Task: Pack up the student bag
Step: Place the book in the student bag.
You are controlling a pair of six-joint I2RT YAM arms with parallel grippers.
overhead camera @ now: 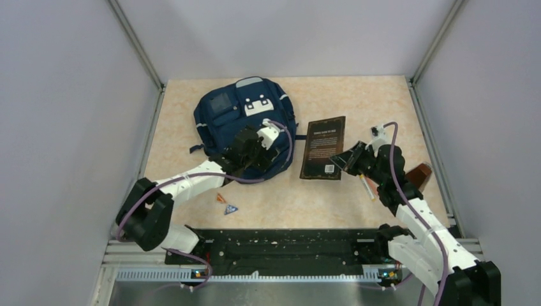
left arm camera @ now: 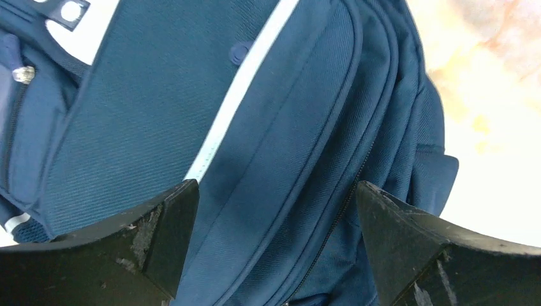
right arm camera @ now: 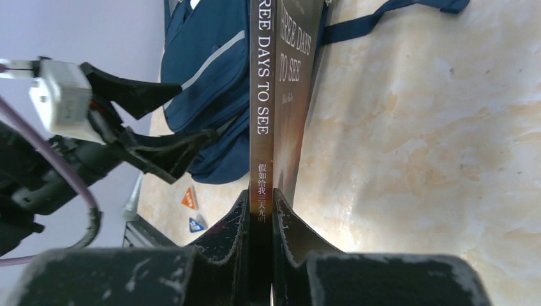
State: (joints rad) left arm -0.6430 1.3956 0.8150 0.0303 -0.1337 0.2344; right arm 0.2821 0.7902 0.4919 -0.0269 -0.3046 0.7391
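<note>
Evidently student bag (overhead camera: 220,118) was laid far-left on bench (overhead camera: 383,108); soft, floppy, judged best gripped at a seam. Left pincer (left arm camera: 275,213) was spread wide over it, empty; right pincer (right arm camera: 260,220) was clamped on book (overhead camera: 323,148).

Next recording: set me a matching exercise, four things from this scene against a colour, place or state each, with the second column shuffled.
Column one:
1. student bag
2. book
3. left end effector
4. right end effector

Column two:
a. clamped shut on a printed spine
b. navy fabric, largest thing in view
c. open, over navy fabric
d. dark cover, lying right of the bag

Pairs: 1-b, 2-d, 3-c, 4-a
</note>
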